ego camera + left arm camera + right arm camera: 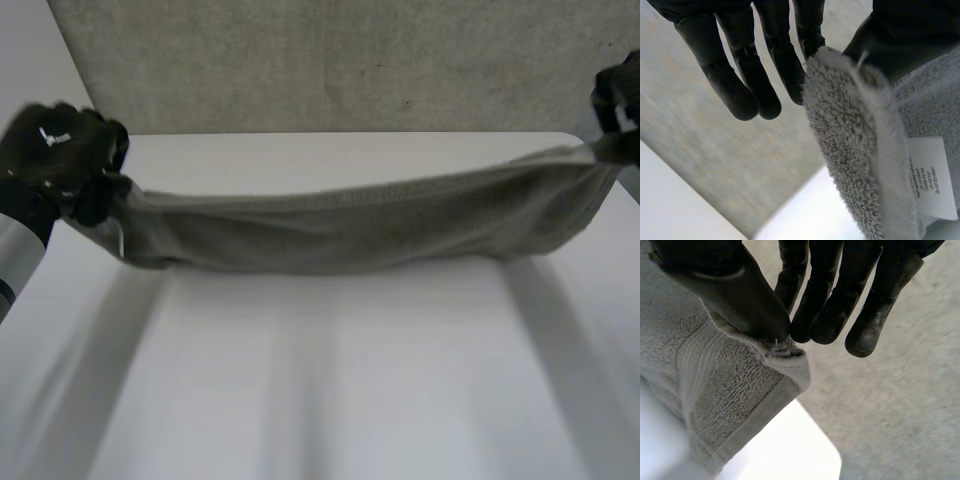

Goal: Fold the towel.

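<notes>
Black fingers of the left hand are nearly straight and a little spread. The finger closest to the thumb and the thumb itself pinch one corner of the grey towel between them. Just beside this corner, a white care label is sewn on the hem of the towel.

On the right hand the thumb presses the other corner of the towel against the tips of the fingers, which stay close together and almost straight. From this pinch the cloth hangs down, with its woven border band visible, above the rounded corner of the white table.

Seen from the head camera, the left hand is at the left edge of the frame and the right hand is at the upper right corner. The towel is stretched between them across the middle of the frame. It sags in a long, bunched band, a little lower on the left side. I cannot tell if its lower edge touches the table. Behind the table is the grey floor, across the top of the frame.
</notes>
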